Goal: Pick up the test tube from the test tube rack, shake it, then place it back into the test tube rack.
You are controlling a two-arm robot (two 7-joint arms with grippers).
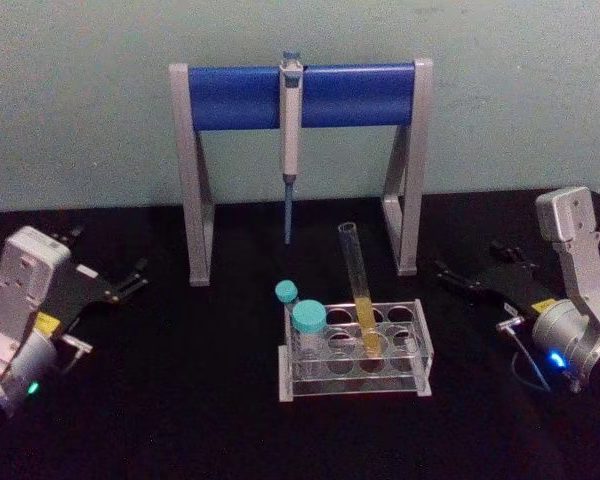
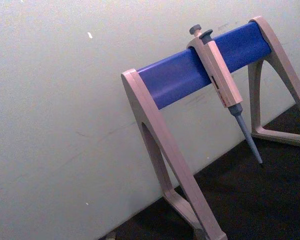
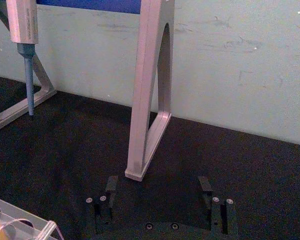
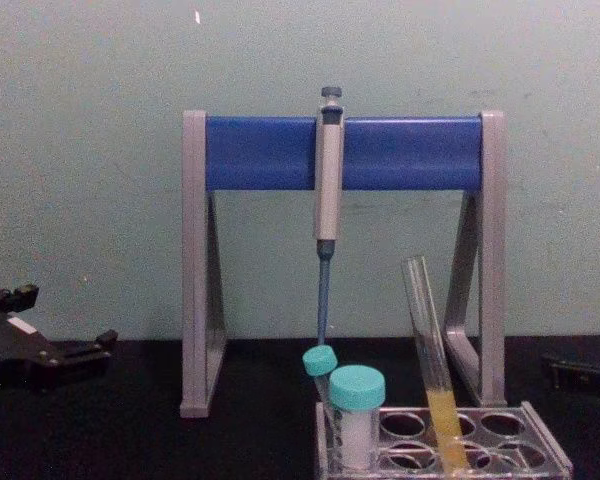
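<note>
So the test tube [image 1: 358,290] is sitting in the test tube rack [image 1: 420,350] mid-surface, leaning a bit to my left, yellow liquid in the bottom part, no cap. My guess is it's light, stiff, slick glass and easy to crack, so I don't want to squeeze hard, and with no cap the shake needs to stay gentle or it'll slosh out. I'd grab it on the bare upper stretch, well above the liquid and clear of the 2 teal-capped tubes [image 1: 307,322] just beside it in the rack.

Right end effector [image 1: 458,277] is parked well off to the right of the rack, fingers spread wide in the wrist view, holding nothing. Left end effector [image 1: 130,283] is out on the left side, idle, and it's open. The pipette [image 1: 291,140] hangs on its stand [image 1: 195,180] behind.
</note>
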